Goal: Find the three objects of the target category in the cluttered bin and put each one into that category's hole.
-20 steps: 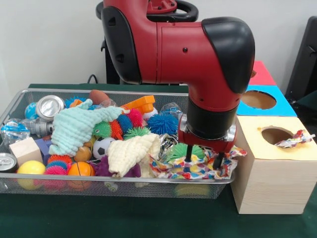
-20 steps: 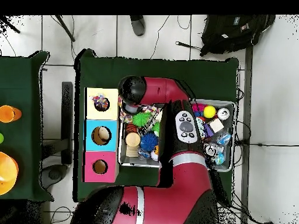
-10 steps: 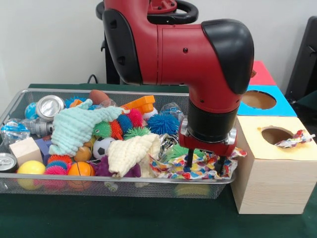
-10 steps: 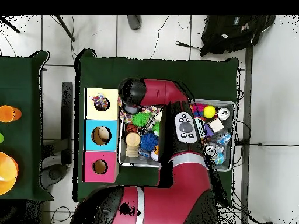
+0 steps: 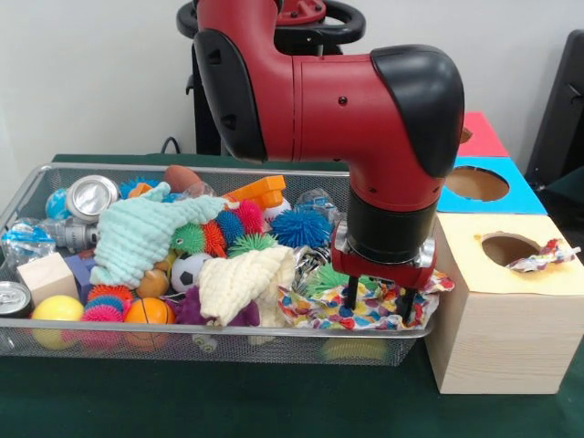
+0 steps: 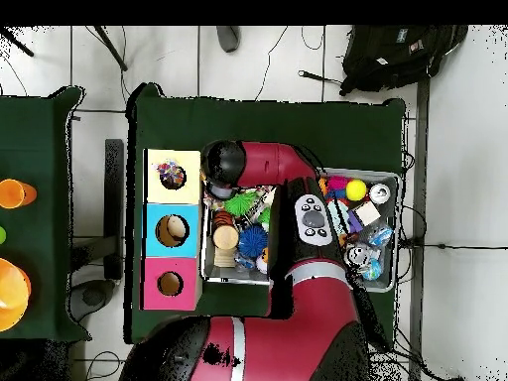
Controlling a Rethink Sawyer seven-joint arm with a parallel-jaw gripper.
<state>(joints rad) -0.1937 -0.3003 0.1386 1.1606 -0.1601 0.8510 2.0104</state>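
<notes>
My gripper [image 5: 376, 301] is open at the right end of the wire bin [image 5: 55, 342]. Its two black fingers [image 5: 351, 292] point down, with their tips on or just above a multicoloured patterned cloth [image 5: 338, 315]. Nothing is held between them. A cream cloth [image 5: 242, 281] lies left of it, and a mint cloth [image 5: 146, 230] further left. Another patterned cloth piece [image 5: 544, 257] hangs out of the hole in the yellow-topped wooden box [image 5: 497, 319]. In the overhead view the arm [image 6: 298, 184] hides the gripper, and something colourful sits in the yellow box's hole [image 6: 172, 177].
The bin holds several spiky balls [image 5: 298, 226], a football [image 5: 187, 270], cans [image 5: 91, 195], a wooden block [image 5: 46, 276] and smooth balls [image 5: 57, 308]. A blue box [image 5: 511, 196] and a pink box [image 5: 484, 137] stand behind the wooden one.
The gripper has dropped slightly over the patterned cloth. The arm's upper links have turned a little. It stays open.
</notes>
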